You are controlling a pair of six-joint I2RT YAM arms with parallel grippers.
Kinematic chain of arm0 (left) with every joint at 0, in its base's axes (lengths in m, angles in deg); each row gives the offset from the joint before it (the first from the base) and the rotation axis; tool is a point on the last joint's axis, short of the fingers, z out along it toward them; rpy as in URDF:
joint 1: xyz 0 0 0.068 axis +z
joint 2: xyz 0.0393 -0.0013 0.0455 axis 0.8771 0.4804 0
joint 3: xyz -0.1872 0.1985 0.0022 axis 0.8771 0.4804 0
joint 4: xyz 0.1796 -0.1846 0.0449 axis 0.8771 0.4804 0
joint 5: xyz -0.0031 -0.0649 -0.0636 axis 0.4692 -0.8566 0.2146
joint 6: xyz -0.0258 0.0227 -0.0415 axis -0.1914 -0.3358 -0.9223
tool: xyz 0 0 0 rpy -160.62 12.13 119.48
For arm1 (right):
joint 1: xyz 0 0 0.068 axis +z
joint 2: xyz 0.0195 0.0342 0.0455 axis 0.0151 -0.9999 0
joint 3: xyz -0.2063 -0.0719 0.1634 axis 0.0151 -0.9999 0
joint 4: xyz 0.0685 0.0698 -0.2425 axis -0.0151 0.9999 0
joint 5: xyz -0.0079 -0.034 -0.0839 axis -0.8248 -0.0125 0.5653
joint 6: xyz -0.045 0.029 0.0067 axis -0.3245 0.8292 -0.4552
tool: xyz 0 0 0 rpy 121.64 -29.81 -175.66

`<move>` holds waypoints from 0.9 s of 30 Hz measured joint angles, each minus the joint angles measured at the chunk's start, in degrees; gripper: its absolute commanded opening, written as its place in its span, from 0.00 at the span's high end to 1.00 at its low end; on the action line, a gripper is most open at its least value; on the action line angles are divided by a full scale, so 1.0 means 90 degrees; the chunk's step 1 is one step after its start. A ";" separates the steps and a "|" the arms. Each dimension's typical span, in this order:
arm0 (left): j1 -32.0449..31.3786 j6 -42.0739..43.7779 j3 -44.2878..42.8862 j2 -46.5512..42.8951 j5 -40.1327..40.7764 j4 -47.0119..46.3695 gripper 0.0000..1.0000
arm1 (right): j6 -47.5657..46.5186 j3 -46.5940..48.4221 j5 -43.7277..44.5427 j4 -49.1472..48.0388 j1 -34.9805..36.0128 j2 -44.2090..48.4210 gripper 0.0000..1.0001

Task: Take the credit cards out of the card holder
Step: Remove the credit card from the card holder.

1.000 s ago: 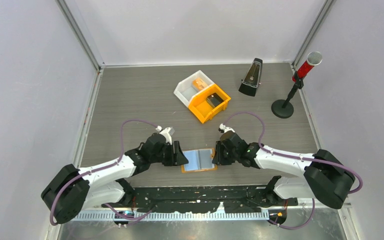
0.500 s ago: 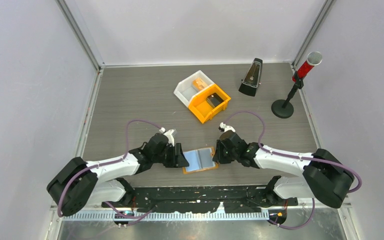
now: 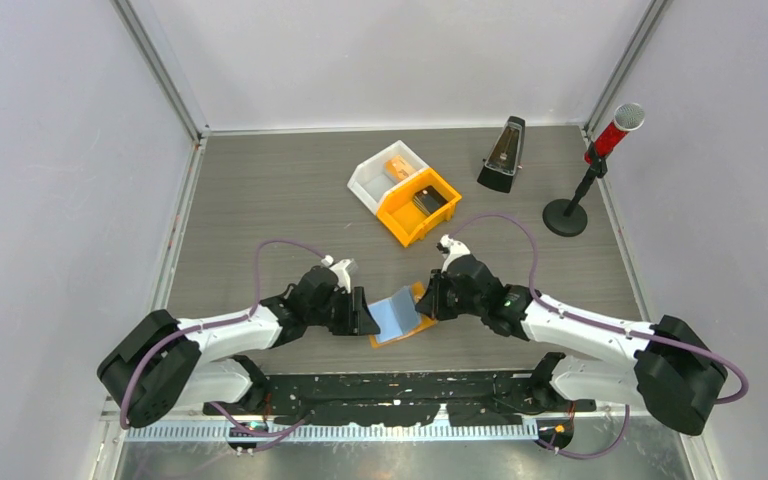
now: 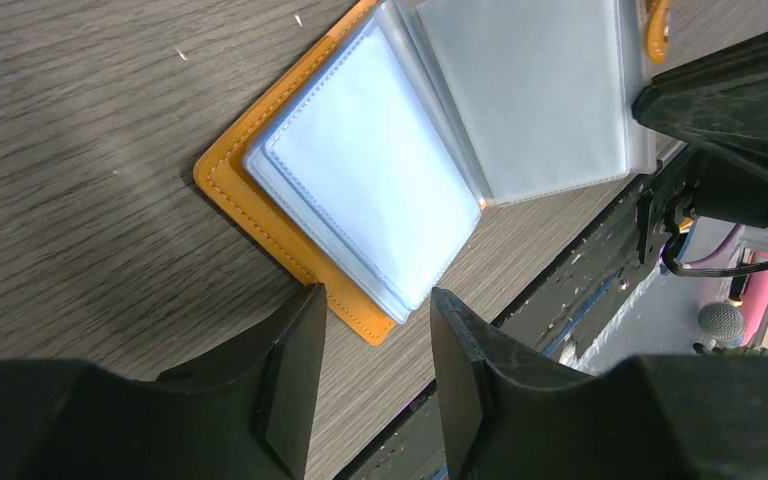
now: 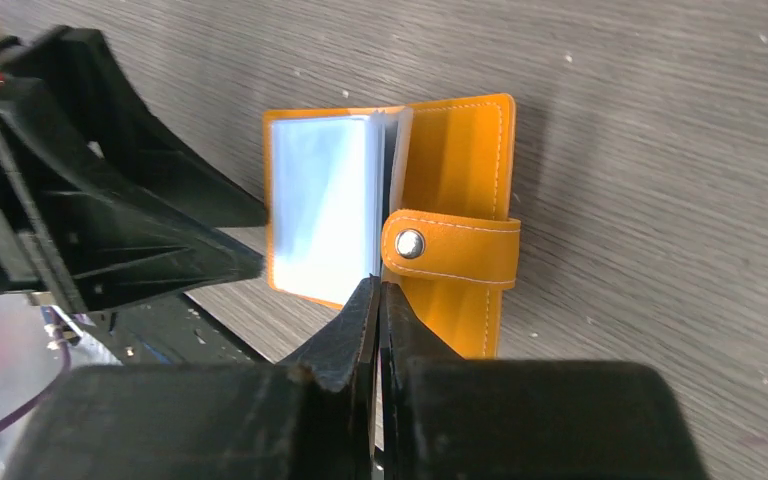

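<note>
On grey wood-grain table point(image 3: 260, 200), between the two tools: orange card holder point(image 3: 400, 318), lying open, pale blue sleeves point(image 4: 360, 190) facing up. Left gripper point(image 4: 375, 300) with jaws apart, straddling the near corner of the card holder. Right gripper point(image 5: 378, 290) pinched tight on one clear sleeve's edge, leaf held raised. Snap tab point(image 5: 450, 250) just beyond its fingertips.

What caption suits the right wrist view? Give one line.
Right pincer shut on a sleeve of the open orange card holder.
</note>
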 measured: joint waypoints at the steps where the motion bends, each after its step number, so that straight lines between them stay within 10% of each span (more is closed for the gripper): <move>1: 0.0000 -0.0002 0.0000 0.0000 -0.0012 0.0000 0.55 | 0.0000 0.0019 -0.0036 -0.0078 0.0007 0.0041 0.95; 27: 0.0000 -0.0019 0.0000 -0.0119 -0.0036 0.0032 0.55 | 0.0182 0.0100 -0.0624 -0.0884 0.0223 -0.0381 0.95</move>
